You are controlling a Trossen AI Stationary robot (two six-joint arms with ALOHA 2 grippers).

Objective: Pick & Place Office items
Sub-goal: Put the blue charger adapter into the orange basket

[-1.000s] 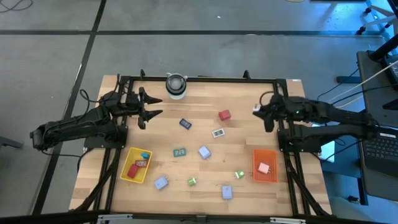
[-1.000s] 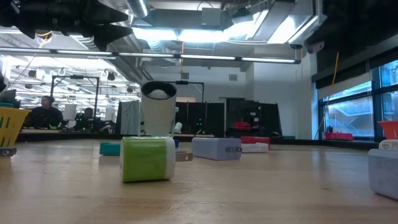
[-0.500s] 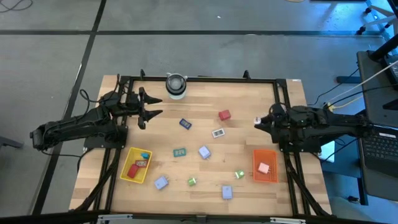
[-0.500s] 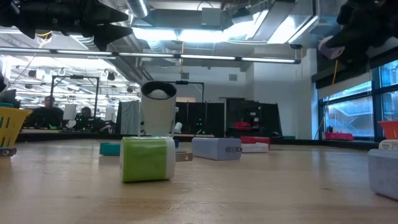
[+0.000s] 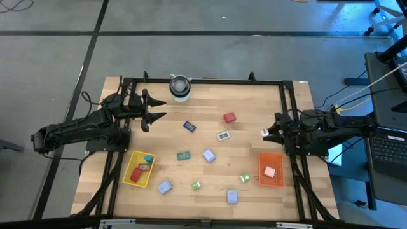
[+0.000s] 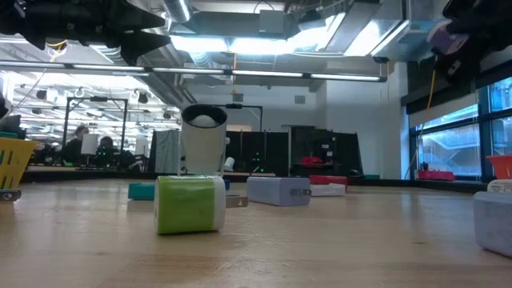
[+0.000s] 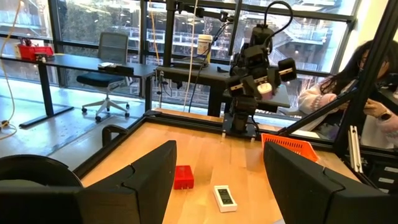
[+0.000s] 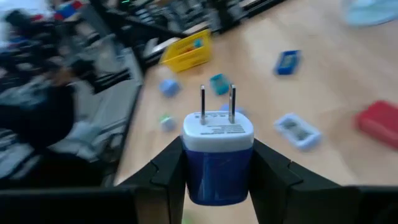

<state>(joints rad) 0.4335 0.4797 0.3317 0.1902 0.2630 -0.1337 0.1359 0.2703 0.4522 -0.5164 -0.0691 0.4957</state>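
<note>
The right gripper (image 5: 268, 133) hangs above the surface's (image 5: 248, 102) right edge, just inside the black frame rail (image 5: 291, 114) and a little toward the far edge from the orange tray (image 5: 278, 178), its fingers (image 8: 168, 168) pinching a small plug adapter (image 8: 217, 155): a blue rounded block with a white face and two metal prongs pointing away from the wrist. The middle of the bare wooden surface between the two arms is fairly open; the items are scattered thinly there. A red block (image 5: 229, 117) and a white packet (image 5: 222, 135) lie toward the far edge, well apart from the right gripper, with a dark blue packet (image 5: 189, 126) beyond them. Nearer the middle are a teal packet (image 5: 184, 155) and a lavender block (image 5: 208, 155); two bright green pieces (image 5: 196, 185) and two more lavender blocks (image 5: 231, 196) sit toward the near edge. A pink block (image 5: 269, 172) lies inside the orange tray; the yellow tray (image 5: 131, 179) by the near left corner holds a few small items, probably red and blue, hard to make out. The left gripper (image 5: 152, 110) waits spread wide and empty above the far left part, near the grey-white cylinder (image 5: 180, 88) at the far edge.
</note>
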